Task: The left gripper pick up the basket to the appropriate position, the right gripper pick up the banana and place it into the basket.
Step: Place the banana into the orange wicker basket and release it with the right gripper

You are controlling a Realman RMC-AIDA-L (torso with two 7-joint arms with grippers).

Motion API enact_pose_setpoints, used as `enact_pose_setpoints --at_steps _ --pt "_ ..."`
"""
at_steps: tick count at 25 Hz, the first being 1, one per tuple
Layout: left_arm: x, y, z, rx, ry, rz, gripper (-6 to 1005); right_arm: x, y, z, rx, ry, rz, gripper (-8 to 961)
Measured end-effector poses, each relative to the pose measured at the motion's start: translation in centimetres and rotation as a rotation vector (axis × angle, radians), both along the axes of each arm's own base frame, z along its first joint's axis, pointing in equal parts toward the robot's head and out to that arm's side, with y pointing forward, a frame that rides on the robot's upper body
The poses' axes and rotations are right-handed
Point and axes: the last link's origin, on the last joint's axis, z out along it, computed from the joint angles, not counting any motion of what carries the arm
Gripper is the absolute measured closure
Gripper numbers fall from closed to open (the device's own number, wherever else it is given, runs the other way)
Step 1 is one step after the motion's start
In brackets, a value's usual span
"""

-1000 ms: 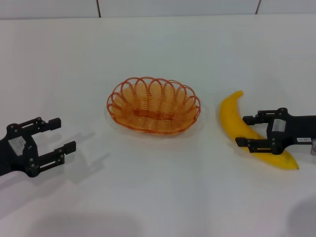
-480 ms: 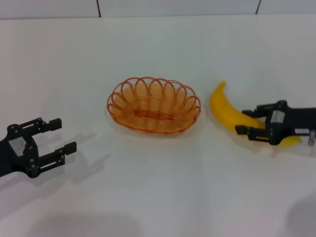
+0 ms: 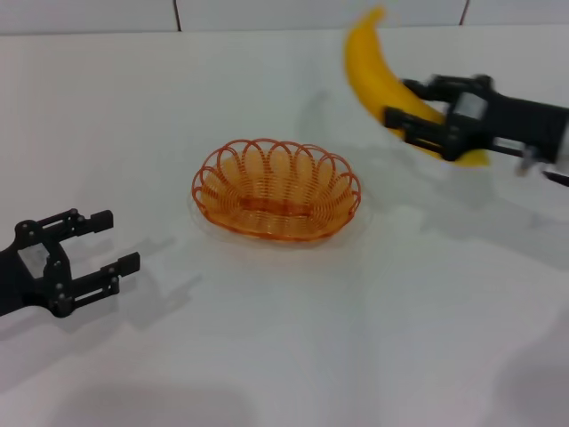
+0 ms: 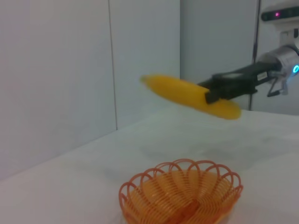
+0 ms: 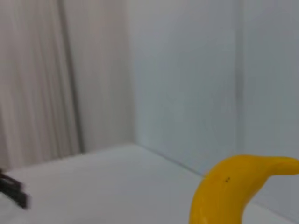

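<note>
The orange wire basket [image 3: 276, 189] sits on the white table at the centre; it also shows in the left wrist view [image 4: 182, 196]. My right gripper [image 3: 404, 100] is shut on the yellow banana [image 3: 373, 64] and holds it in the air, above and to the right of the basket. The banana also shows in the left wrist view [image 4: 187, 95] and the right wrist view [image 5: 229, 191]. My left gripper [image 3: 105, 240] is open and empty, low at the left, apart from the basket.
The white table [image 3: 293, 329] spreads around the basket. A white wall with panel seams [image 3: 178, 13] runs along the back edge.
My right gripper has closed on the banana and lifted it off the table, moving it up and back. The left gripper and the basket have not moved.
</note>
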Motion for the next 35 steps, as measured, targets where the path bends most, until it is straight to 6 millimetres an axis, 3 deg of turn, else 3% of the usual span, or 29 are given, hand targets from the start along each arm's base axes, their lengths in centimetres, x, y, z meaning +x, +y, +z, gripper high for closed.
enact_pose_setpoints --at_steps 4,7,15,22,35 --pt "0.2 0.2 -0.1 -0.001 -0.002 -0.003 320 -3.4 0.4 -3.1 -0.062 0.011 0.161 478" --pt "0.5 0.4 -0.4 -0.010 -0.015 -0.008 320 -4.8 0.4 -4.9 -0.100 -0.016 0.238 478" --pt "1.2 1.1 -0.7 -0.019 -0.027 -0.023 320 -4.8 0.2 -8.0 -0.179 -0.146 0.254 477" --pt "1.3 1.1 -0.8 -0.019 -0.029 -0.023 321 -5.0 0.9 -9.5 -0.171 -0.194 0.215 458" --pt "1.0 0.9 -0.8 -0.017 -0.024 -0.014 320 -5.6 0.8 -9.4 -0.202 -0.153 0.207 371"
